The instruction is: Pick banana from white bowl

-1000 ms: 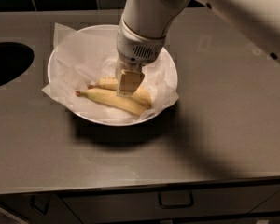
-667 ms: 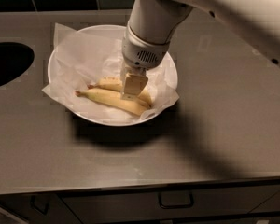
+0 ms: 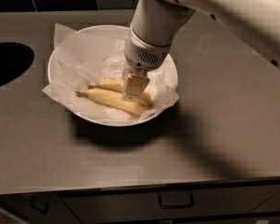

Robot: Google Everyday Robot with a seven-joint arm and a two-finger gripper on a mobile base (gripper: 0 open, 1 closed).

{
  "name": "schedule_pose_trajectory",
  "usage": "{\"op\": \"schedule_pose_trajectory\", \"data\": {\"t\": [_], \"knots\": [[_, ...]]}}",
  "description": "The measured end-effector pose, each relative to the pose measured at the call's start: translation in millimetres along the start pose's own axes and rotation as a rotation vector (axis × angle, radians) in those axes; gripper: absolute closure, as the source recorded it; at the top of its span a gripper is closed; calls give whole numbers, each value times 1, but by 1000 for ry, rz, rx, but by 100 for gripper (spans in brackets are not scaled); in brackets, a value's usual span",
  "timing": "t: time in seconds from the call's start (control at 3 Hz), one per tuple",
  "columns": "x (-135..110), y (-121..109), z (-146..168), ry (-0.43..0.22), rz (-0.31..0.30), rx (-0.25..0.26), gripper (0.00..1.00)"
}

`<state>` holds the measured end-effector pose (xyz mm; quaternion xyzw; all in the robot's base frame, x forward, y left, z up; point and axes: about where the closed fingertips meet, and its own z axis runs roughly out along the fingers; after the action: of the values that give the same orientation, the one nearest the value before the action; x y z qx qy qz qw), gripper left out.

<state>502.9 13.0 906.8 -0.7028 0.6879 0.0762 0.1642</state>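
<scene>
A wide white bowl lined with crinkled white paper sits on the grey counter. Two bananas lie in its near half. The longer, slim pale-yellow banana lies in front, its stem pointing left. A shorter banana lies just behind it. My gripper hangs from the white arm straight down into the bowl, right over the right part of the two bananas, its tip still a little above them. It hides part of the fruit.
A dark round hole is cut into the counter at the left. Dark tiles run along the back wall. Drawers with handles sit below the counter's front edge. The arm's shadow falls on the counter to the right of the bowl.
The arm has shifted a little to the right and lowered slightly over the bananas. The bananas and the bowl have not moved.
</scene>
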Motion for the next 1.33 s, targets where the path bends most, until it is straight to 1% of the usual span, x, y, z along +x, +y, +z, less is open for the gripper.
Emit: {"op": "schedule_pose_trajectory", "data": {"t": [0.33, 0.67, 1.0, 1.33], "knots": [[-5, 1, 5, 18, 41, 4, 50], [-12, 7, 18, 30, 99, 21, 50], [-18, 12, 31, 36, 137, 33, 50], [-17, 15, 37, 48, 166, 49, 51]]}}
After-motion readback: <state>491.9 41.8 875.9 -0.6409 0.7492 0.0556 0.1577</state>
